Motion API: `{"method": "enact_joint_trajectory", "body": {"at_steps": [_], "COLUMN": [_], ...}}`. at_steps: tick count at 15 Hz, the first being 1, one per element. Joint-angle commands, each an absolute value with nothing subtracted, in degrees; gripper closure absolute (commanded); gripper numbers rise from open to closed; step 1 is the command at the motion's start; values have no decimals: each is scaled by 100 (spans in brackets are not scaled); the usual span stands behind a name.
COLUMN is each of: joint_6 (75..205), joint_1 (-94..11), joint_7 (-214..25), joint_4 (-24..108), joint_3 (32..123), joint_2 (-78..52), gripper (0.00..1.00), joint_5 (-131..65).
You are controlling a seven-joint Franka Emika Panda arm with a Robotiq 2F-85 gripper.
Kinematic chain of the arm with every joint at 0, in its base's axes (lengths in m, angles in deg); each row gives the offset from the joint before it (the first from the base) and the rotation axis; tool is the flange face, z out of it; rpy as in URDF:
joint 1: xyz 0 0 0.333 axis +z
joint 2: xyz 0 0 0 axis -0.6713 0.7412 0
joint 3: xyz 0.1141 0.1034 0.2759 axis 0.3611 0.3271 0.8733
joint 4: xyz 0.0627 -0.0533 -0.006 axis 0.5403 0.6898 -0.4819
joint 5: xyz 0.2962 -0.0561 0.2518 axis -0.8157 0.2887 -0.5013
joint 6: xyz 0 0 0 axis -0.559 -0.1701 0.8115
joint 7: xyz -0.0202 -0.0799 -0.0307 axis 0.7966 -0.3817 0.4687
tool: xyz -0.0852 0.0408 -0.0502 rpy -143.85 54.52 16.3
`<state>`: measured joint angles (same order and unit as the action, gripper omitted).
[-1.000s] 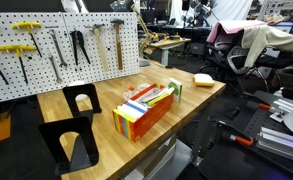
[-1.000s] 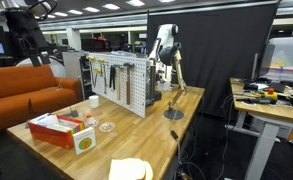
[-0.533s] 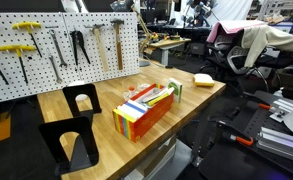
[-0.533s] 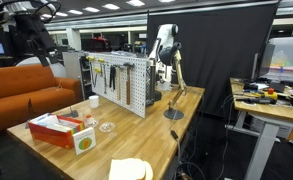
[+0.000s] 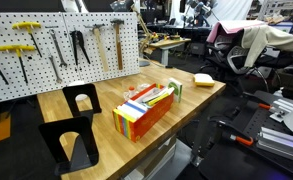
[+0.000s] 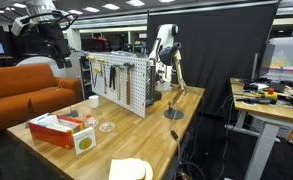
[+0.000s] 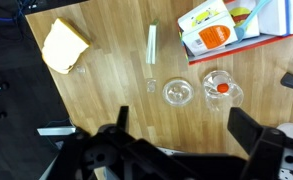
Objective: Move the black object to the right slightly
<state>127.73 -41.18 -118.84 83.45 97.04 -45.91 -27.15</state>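
Observation:
The smaller black stand [image 5: 81, 98] stands upright on the wooden table [image 5: 191, 95] near the pegboard, its arched cutout facing the camera. The larger black stand [image 5: 71, 140] is in front of it at the table's near corner. My gripper [image 7: 183, 118] is open and empty, high above the other end of the table; in the wrist view its two dark fingers frame bare wood. My arm [image 6: 46, 25] shows at the upper left of an exterior view, well off the table. Part of one stand can be made out in the wrist view.
A colourful box [image 5: 146, 108] lies mid-table. A slice of bread [image 5: 203, 78] [image 7: 66, 45] sits near the far edge. Two clear cups [image 7: 176, 93] [image 7: 219, 90], a white strip [image 7: 152, 44] and an orange-marked white carton [image 7: 211, 25] lie below the gripper. The pegboard [image 5: 56, 45] holds tools.
In an exterior view my arm has moved to the right at the upper left. The stands and other objects on the table have not moved.

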Motion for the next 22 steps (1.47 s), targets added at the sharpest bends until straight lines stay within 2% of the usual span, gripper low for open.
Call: {"method": "enact_joint_trajectory", "body": {"at_steps": [1,10,22], "joint_6": [12755,12754,13000], "joint_1": [-4002,-3994,-3334], "joint_7": [-11908,-11908,-11768], "joint_4": [8293,8275,6857], "joint_3": [9598,9600,9791], "joint_2": [-4530,-4522,-3020], "gripper": [0,0,0], "joint_5": [-2679,-2678,-2089]}}
